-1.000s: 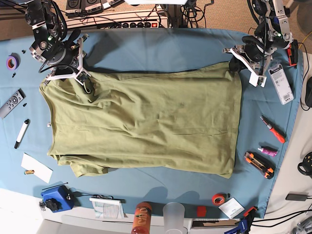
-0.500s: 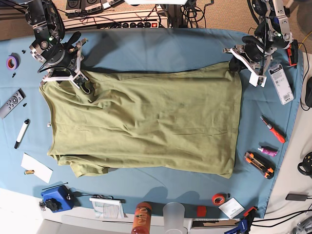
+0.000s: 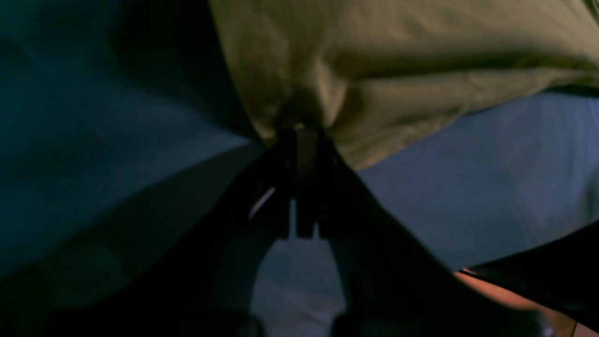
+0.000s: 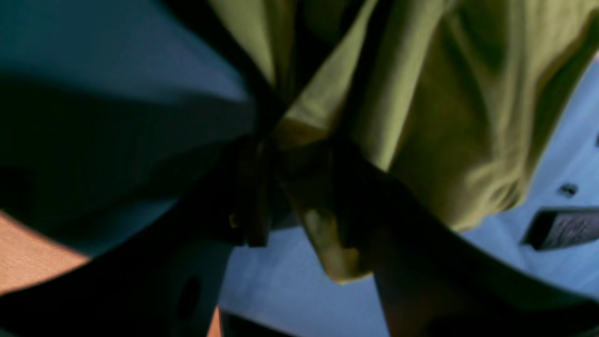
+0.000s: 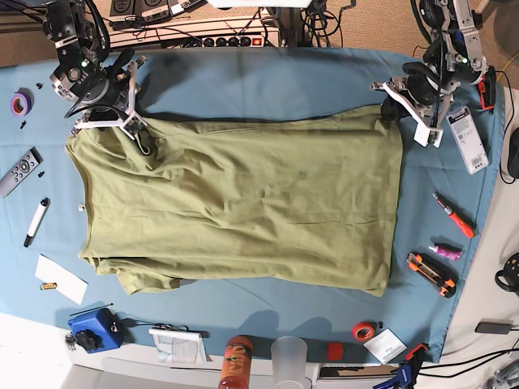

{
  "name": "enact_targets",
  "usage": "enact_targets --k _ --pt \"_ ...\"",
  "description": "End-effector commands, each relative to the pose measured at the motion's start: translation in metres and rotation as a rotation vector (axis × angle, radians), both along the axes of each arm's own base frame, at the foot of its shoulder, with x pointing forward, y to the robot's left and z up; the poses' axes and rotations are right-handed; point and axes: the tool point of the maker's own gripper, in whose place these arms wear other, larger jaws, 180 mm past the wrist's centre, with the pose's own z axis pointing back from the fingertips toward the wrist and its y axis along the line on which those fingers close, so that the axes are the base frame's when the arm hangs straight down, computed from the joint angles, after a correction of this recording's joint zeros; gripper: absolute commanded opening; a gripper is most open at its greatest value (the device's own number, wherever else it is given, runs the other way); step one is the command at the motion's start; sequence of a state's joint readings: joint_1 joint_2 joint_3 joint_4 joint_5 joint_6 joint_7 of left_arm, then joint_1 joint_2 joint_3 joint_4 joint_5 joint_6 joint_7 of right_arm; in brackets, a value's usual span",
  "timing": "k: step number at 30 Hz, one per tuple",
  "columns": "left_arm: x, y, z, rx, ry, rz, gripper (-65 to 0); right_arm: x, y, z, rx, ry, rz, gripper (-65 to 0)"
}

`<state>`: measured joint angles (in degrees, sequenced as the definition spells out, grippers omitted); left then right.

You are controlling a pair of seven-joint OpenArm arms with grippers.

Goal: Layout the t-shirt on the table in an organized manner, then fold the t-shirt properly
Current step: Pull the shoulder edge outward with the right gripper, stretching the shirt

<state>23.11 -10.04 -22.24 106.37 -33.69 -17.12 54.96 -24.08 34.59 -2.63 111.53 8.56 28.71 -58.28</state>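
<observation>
We see the teal surface filling the base view, the t-shirt spread flat across its middle. At upper right, the left end effector reaches down, pinching the shirt's corner. At upper left, the right end effector stands spread around bunched fabric.

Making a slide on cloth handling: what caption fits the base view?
Olive t-shirt spread on the teal table; left gripper pinches one far corner, right gripper open at the other.

Left end effector is clamped tight at its tips, while right end effector stands spread wide.
</observation>
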Motion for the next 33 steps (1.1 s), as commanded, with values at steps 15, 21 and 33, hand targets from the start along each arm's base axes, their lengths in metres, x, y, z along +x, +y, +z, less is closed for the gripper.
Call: enact_targets --k 15,21,33 --pt "-0.012 0.003 -0.009 0.029 0.065 -0.012 -65.0 0.020 0.012 0.046 -0.031 -0.097 0.006 -65.0" --pt "-0.012 0.003 -0.009 0.028 0.066 -0.012 -65.0 0.021 0.023 0.062 -0.033 -0.135 0.036 -65.0" --pt "-0.015 0.003 -0.011 0.030 0.078 -0.014 -65.0 -0.002 0.009 0.051 -0.069 -0.059 -0.002 -65.0"
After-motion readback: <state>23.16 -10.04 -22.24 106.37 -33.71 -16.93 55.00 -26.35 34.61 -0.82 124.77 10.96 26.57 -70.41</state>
